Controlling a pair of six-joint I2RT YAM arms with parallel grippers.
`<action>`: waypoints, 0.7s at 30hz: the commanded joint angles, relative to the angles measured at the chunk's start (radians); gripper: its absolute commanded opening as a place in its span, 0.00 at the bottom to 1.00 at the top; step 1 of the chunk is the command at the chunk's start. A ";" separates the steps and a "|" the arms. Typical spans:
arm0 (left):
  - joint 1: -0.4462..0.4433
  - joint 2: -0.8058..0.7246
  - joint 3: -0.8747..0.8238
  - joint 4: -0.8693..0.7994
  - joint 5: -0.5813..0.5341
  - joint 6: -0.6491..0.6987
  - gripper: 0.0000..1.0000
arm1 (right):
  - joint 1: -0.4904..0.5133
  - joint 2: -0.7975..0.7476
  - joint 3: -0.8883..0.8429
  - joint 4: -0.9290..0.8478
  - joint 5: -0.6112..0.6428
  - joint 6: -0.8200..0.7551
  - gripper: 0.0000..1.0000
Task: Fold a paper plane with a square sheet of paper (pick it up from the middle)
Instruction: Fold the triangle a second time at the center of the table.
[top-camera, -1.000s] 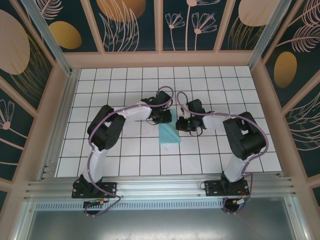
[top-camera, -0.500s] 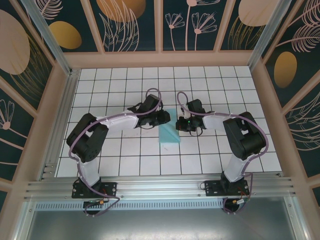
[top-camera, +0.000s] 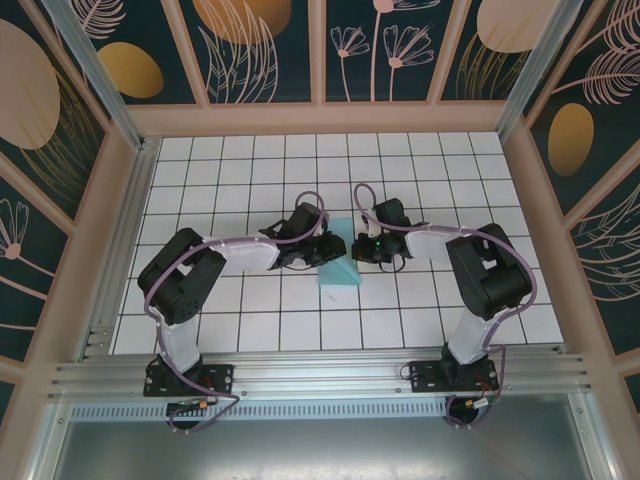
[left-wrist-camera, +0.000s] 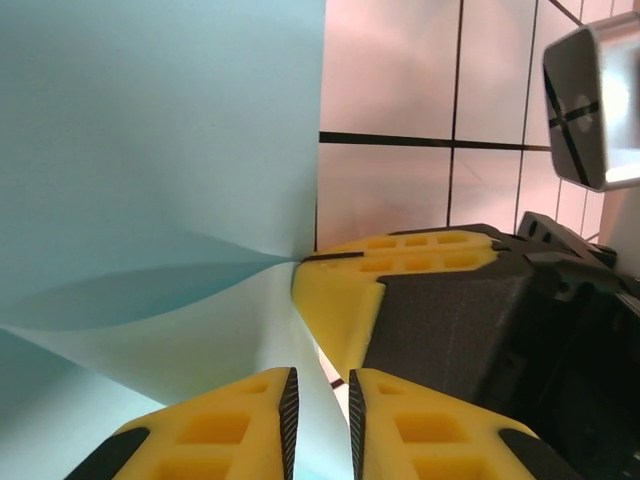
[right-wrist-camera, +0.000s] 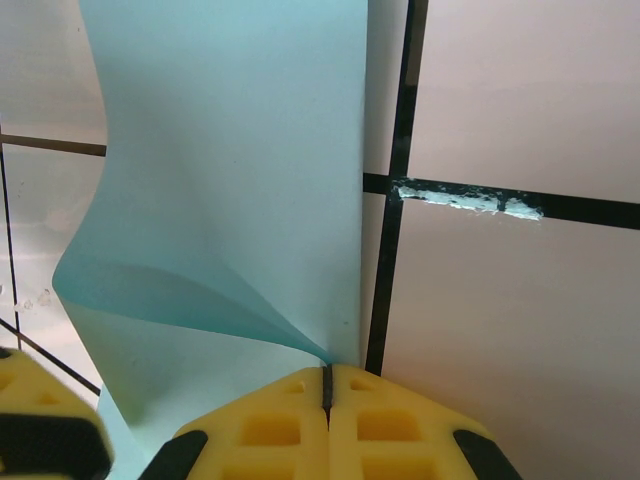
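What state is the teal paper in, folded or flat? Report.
Folded: the paper sheet bends over itself, a curled flap pinched by the shut right gripper.

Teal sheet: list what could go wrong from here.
1. The right jaws pinch the sheet at its very edge; a tug could tear it or slip it free.
2. The sheet bows up beside that pinch; pressing down now could set a crooked crease.

From above, the left tool (top-camera: 328, 250) covers the middle of the sheet of paper (top-camera: 340, 278); both wrist views crop its edges.
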 joint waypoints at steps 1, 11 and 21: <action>0.000 0.029 0.026 -0.021 -0.027 0.012 0.23 | 0.000 0.031 -0.018 -0.043 0.014 0.008 0.06; 0.000 0.044 0.025 -0.039 -0.041 0.027 0.22 | -0.002 0.020 -0.028 -0.038 0.011 0.014 0.06; 0.001 0.056 0.037 -0.063 -0.052 0.046 0.22 | -0.003 0.007 -0.033 -0.036 0.006 0.016 0.06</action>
